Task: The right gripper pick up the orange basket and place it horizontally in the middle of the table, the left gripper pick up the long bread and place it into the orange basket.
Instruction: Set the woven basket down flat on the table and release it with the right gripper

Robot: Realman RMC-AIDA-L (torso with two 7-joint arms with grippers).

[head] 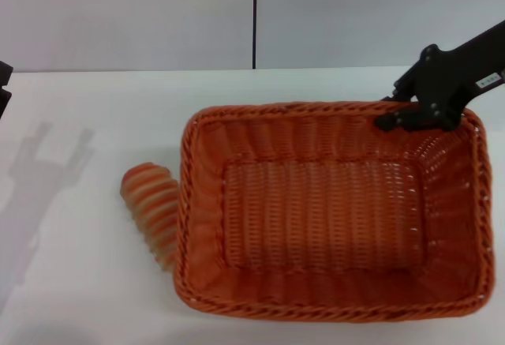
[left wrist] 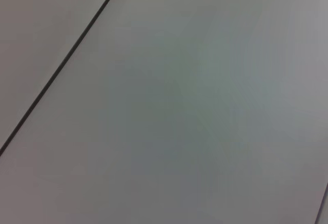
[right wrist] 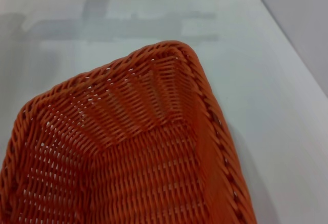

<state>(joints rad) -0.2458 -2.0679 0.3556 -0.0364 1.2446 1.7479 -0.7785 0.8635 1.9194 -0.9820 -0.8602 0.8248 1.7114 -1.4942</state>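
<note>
The orange basket [head: 331, 215], set lengthwise mid-table [head: 71, 266] with the long bread [head: 150, 207] touching its left side, is seemingly clamped at the far rim by the right gripper [head: 410, 116]; a leftward move judged next.

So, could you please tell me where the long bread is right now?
In the head view, the long bread lies on the table, against the orange basket's left outer wall.
</note>
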